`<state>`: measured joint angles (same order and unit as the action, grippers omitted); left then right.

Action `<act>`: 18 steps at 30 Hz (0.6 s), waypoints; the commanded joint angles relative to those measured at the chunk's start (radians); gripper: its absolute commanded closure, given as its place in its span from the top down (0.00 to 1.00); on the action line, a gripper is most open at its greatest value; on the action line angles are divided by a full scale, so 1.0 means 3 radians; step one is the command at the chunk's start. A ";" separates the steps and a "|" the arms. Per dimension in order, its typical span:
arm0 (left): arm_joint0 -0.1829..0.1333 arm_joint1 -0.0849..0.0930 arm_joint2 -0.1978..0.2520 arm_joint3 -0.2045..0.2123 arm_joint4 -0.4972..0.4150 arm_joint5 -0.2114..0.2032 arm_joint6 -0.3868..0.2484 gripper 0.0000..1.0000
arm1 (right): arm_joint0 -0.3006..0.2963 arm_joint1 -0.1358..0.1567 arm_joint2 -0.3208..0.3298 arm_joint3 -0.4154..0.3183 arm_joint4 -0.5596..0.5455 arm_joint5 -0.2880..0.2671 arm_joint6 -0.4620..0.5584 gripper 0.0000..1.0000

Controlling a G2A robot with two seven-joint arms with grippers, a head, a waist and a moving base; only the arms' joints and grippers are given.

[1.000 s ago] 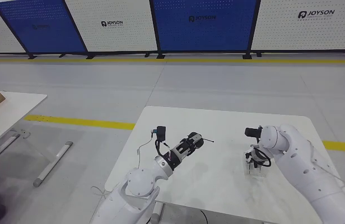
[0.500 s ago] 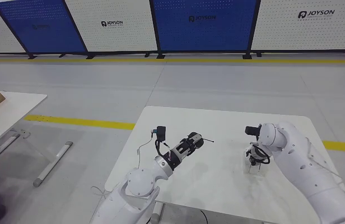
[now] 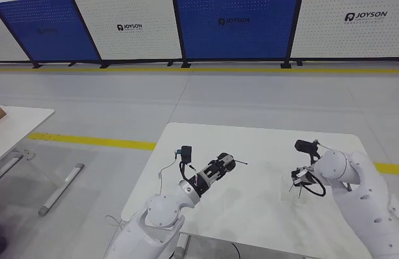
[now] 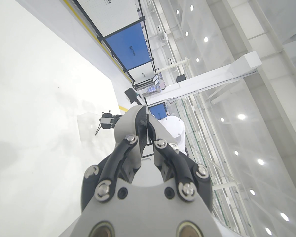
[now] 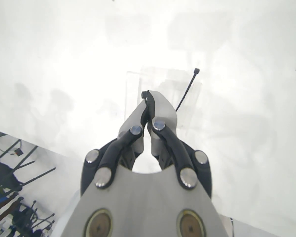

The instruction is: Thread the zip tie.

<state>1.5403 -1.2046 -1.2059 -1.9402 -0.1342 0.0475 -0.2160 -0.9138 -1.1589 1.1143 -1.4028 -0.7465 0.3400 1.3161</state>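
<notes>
The black zip tie (image 5: pixel 186 90) was pinched in the right gripper (image 5: pixel 147 99), whose jaws were clenched on its strap. The head end jutted free to one side, seemingly so the locking head stayed exposed for threading. It hung over a clear block (image 5: pixel 133 92) on the white tabletop (image 5: pixel 64 38), toward the robot's right; whether tie and block touched could not be told. Well apart, the left gripper (image 4: pixel 145 118) sat high over the tabletop's left part, jaws pressed together on a thin black strand (image 3: pixel 241 162), probably kept ready to meet that head
</notes>
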 commanded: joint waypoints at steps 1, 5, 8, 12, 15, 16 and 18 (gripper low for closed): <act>0.0000 0.0000 0.0000 0.0000 0.0000 0.0000 0.0000 0.00 | -0.0238 0.0025 0.0264 -0.0314 0.0116 0.0000 -0.0152 0.00; 0.0000 0.0000 0.0000 0.0000 0.0000 0.0000 0.0000 0.00 | -0.0635 0.0047 0.0632 -0.0704 0.0275 0.0000 -0.0634 0.00; 0.0000 0.0000 0.0000 0.0000 0.0000 0.0000 0.0000 0.00 | -0.0694 0.0000 0.0707 -0.0581 0.0311 0.0000 -0.0827 0.00; 0.0000 0.0000 0.0000 0.0000 0.0000 0.0000 0.0000 0.00 | -0.0645 -0.0009 0.0662 -0.0558 0.0318 0.0000 -0.0731 0.00; 0.0000 0.0000 0.0000 0.0000 0.0000 0.0000 0.0000 0.00 | -0.0645 -0.0009 0.0662 -0.0558 0.0318 0.0000 -0.0731 0.00; 0.0000 0.0000 0.0000 0.0000 0.0000 0.0000 0.0000 0.00 | -0.0645 -0.0009 0.0662 -0.0558 0.0318 0.0000 -0.0731 0.00; 0.0000 0.0000 0.0000 0.0000 0.0000 0.0000 0.0000 0.00 | -0.0645 -0.0009 0.0662 -0.0558 0.0318 0.0000 -0.0731 0.00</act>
<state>1.5403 -1.2046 -1.2059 -1.9402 -0.1342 0.0475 -0.2160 -1.1073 -1.1617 1.3130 -1.5701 -0.6511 0.3400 1.0968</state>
